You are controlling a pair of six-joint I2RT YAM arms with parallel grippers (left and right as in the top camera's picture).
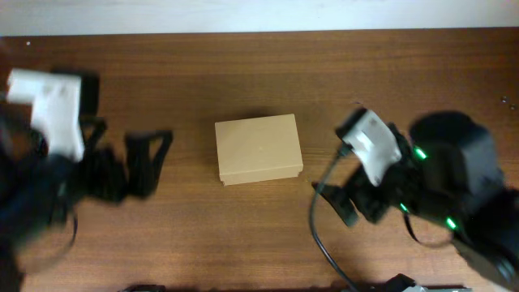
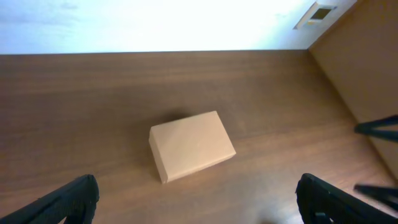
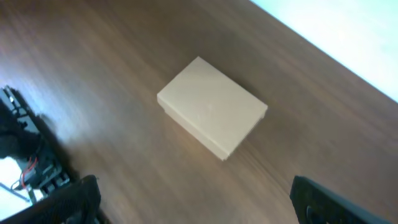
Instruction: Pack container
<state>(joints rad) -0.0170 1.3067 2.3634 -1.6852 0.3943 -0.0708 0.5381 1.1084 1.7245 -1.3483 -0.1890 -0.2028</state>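
Overhead, you see the closed cardboard box [image 1: 258,148] mid-table [image 1: 259,73], between the left gripper [image 1: 148,162] and the right gripper [image 1: 334,201], touching neither.

Left wrist: its fingers [image 2: 74,199] are spread wide, with the box ahead of them.

Right wrist: the jaws also gape, and the box lies ahead.
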